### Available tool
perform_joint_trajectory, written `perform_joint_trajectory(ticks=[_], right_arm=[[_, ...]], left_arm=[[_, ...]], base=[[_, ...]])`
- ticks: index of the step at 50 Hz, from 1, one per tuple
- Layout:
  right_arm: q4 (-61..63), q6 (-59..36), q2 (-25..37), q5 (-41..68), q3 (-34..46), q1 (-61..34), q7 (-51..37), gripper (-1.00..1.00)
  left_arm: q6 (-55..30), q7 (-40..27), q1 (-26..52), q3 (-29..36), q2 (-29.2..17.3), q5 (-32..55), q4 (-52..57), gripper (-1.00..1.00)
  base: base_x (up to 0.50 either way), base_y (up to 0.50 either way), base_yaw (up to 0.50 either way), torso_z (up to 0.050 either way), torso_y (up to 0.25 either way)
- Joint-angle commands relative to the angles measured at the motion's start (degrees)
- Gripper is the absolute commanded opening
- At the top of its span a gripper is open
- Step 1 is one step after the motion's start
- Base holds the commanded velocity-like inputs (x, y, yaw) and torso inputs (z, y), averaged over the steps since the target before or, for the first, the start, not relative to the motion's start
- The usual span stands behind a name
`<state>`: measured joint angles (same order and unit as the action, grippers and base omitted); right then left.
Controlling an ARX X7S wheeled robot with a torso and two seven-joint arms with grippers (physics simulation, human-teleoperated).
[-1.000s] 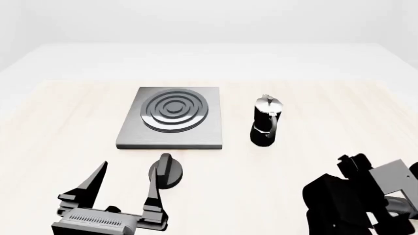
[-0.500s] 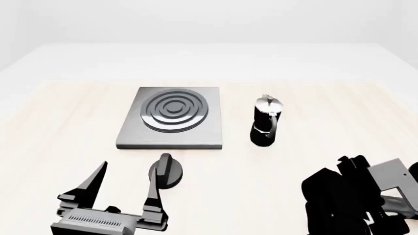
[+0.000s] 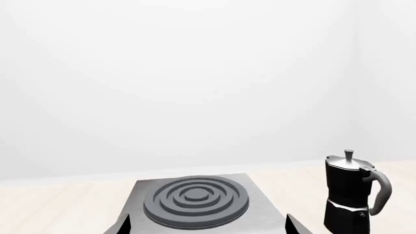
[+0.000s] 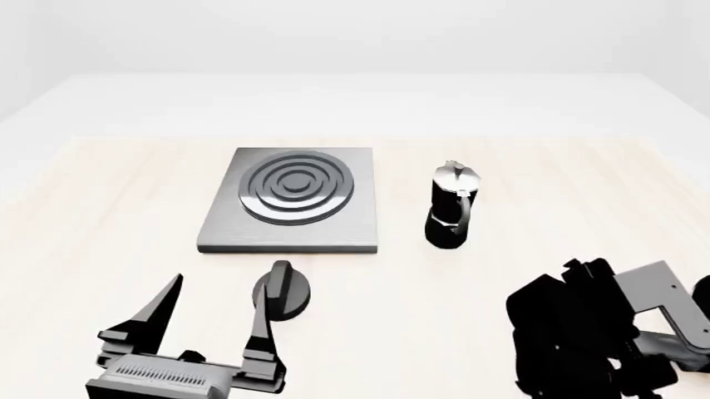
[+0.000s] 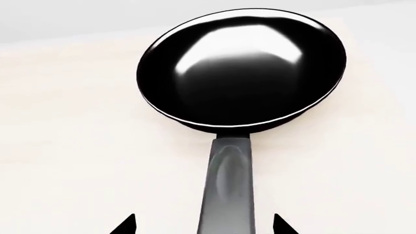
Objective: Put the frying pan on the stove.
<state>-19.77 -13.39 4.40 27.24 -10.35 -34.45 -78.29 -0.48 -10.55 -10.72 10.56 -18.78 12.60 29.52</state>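
Note:
The frying pan [image 5: 242, 68], glossy black with a shiny inside, lies on the pale table in the right wrist view, its long handle [image 5: 227, 185] pointing back at my right gripper [image 5: 203, 225]. That gripper is open, its fingertips either side of the handle and apart from it. In the head view my right arm [image 4: 577, 332] at the near right covers the pan. The stove [image 4: 294, 195], a grey slab with dark rings, lies at the middle left; it also shows in the left wrist view [image 3: 195, 200]. My left gripper [image 4: 216, 312] is open and empty, near the front edge.
A black moka pot [image 4: 451, 206] with a silver lid stands just right of the stove, also in the left wrist view [image 3: 354, 195]. A small black knob [image 4: 283, 291] with an upright fin sits in front of the stove, beside my left gripper's right finger.
My right arm has shifted a little to the left and higher in the head view. The left arm, stove, moka pot and knob have not moved.

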Motion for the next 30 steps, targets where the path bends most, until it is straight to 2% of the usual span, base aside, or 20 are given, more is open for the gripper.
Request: perform_joint_trajectory(ticks=[1,29,30], right_arm=[[-4.4,1.4,0.3,0.4,0.0,-1.6,0.7,1.00],[-6.3,3.0,1.4,1.0,-0.5,0.2,0.5,1.00],[-6.7,2.9,1.4,1.1,-0.4,-0.1,0.9,-1.00]], left_arm=[[0.0,-0.2,0.2,0.1,-0.2,0.3,-0.1,1.00],[0.3,-0.7,0.3,0.8,-0.6,0.2,-0.4,1.00],[0.3,-0.7,0.3,0.9,-0.6,0.2,-0.4,1.00]], base=[[0.00,0.00,0.00,0.000,0.000],[0.00,0.00,0.00,0.000,0.000],[0.00,0.00,0.00,0.000,0.000]])
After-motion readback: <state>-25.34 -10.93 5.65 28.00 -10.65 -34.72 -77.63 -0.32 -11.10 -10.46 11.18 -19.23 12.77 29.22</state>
